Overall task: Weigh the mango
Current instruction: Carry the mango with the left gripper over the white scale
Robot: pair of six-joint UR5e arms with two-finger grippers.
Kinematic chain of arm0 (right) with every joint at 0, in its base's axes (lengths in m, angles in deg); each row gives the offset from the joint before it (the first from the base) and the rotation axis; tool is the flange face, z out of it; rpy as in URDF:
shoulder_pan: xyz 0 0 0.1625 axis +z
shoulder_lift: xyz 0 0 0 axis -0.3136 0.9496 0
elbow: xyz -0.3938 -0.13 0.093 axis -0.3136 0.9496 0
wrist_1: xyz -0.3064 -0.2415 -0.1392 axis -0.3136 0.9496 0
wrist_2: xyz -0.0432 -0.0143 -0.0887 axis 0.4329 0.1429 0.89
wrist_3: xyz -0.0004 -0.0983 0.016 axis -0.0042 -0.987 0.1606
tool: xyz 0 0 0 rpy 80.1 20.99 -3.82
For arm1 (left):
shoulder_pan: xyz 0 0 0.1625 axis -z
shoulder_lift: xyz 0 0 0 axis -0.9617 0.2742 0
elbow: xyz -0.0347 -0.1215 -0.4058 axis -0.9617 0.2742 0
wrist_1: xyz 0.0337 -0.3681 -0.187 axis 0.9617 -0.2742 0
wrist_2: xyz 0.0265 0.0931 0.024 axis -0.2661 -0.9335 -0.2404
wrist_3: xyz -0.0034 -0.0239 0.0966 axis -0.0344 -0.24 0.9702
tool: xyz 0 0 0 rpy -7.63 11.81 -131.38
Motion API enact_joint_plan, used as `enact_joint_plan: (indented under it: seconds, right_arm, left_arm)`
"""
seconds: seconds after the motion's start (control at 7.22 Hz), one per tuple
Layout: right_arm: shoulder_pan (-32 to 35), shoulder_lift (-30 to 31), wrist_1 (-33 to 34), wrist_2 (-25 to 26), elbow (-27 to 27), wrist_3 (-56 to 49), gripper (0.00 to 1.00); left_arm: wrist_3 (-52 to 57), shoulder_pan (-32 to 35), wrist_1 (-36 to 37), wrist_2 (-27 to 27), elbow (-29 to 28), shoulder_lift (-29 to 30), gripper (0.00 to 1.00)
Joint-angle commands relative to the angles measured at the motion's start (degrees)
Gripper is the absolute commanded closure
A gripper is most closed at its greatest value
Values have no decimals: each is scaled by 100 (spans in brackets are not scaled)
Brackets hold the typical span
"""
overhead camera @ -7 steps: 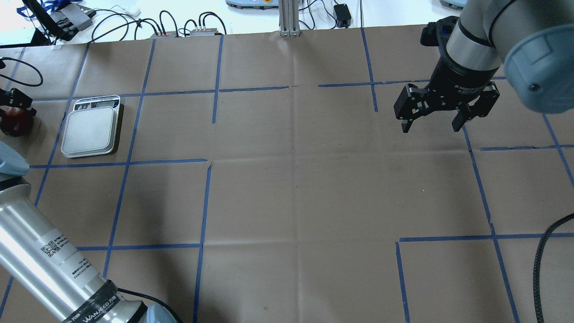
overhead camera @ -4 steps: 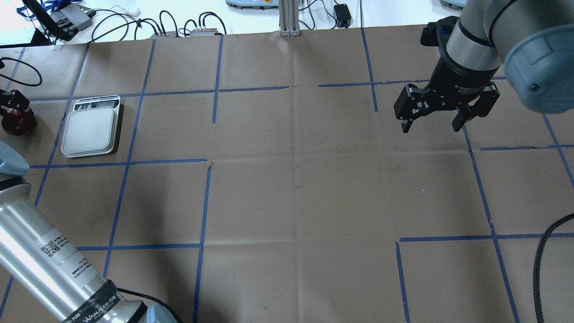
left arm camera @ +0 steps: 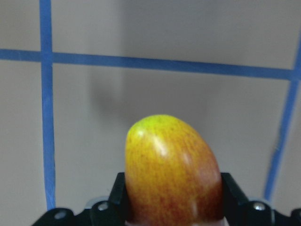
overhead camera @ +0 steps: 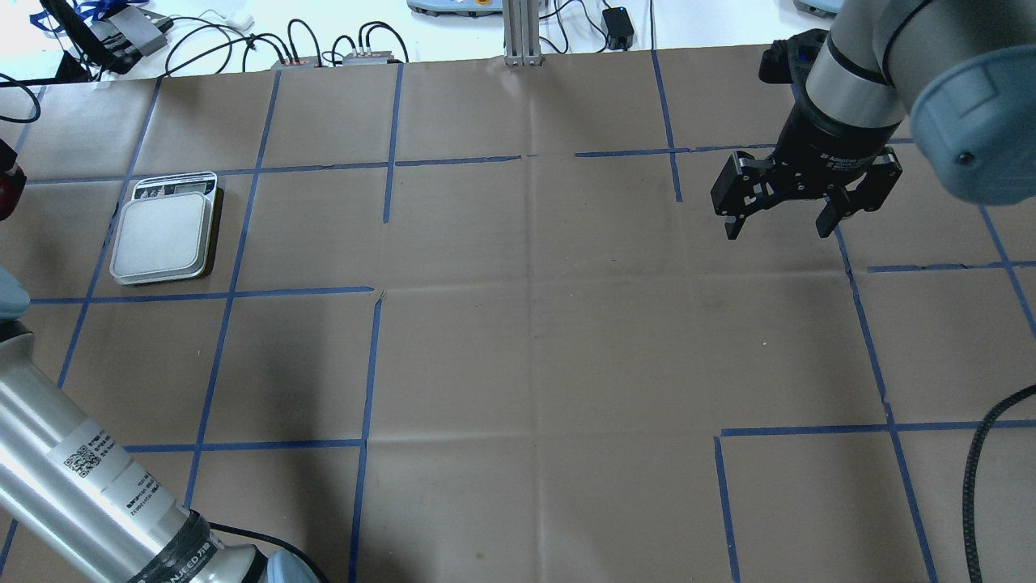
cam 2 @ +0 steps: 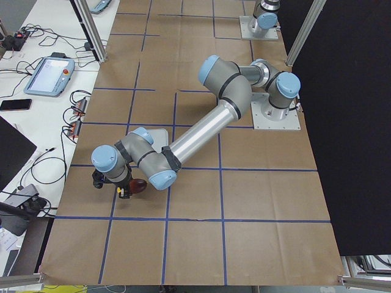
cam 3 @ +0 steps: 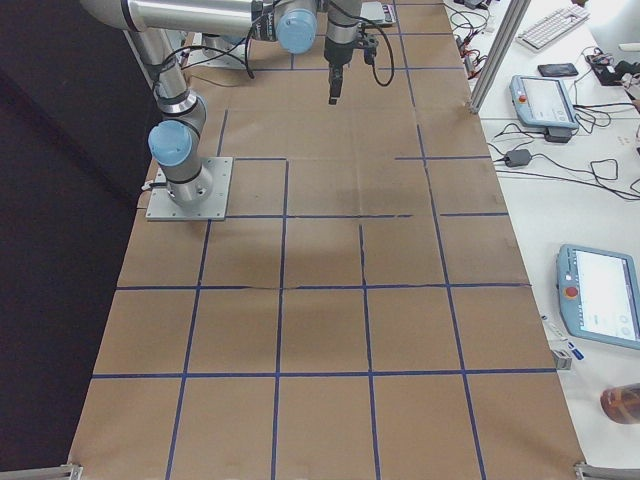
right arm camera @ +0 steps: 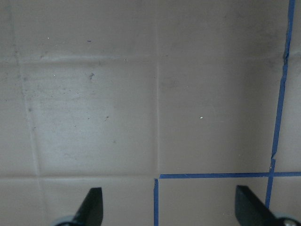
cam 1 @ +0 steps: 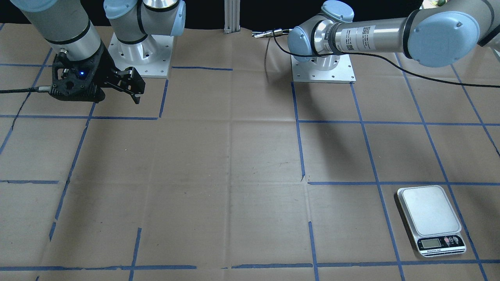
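Note:
The mango (left arm camera: 171, 174) is orange-red with a yellow-green tip. My left gripper (left arm camera: 173, 195) is shut on it, with a finger (left arm camera: 117, 193) against each side. In the exterior left view the mango (cam 2: 138, 186) hangs at the left gripper (cam 2: 116, 185) over the table's left end, apart from the scale. The scale (overhead camera: 166, 235), white with a grey platform and nothing on it, also shows in the front-facing view (cam 1: 429, 212). In the overhead view only a red sliver of the mango (overhead camera: 4, 193) shows at the left edge. My right gripper (overhead camera: 777, 219) is open and empty, held above the table's right side.
Brown paper with blue tape lines (overhead camera: 518, 340) covers the table. Cables and boxes (overhead camera: 324, 48) lie beyond its far edge. My left arm's long link (cam 2: 201, 131) stretches over the area beside the scale. The right wrist view shows only bare paper below the open fingers (right arm camera: 91, 207).
My left gripper has carried the mango further left, almost out of the overhead view. The right arm and the scale have not moved.

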Motion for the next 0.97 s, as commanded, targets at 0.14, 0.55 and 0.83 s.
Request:
enact_joint_plan:
  seconds: [0.14, 0.55, 0.83]
  right_arm:
    - [0, -3, 0, 0, 0, 0, 0]
    - [0, 5, 0, 0, 0, 0, 0]
    - [0, 5, -9, 0, 0, 0, 0]
  left_arm:
    - [-1093, 774, -405, -5, 1367, -1149, 61]
    - [-1572, 1075, 1047, -13, 3136, -1751, 61]
    - [-1580, 1058, 1853, -40, 3395, -1462, 60]
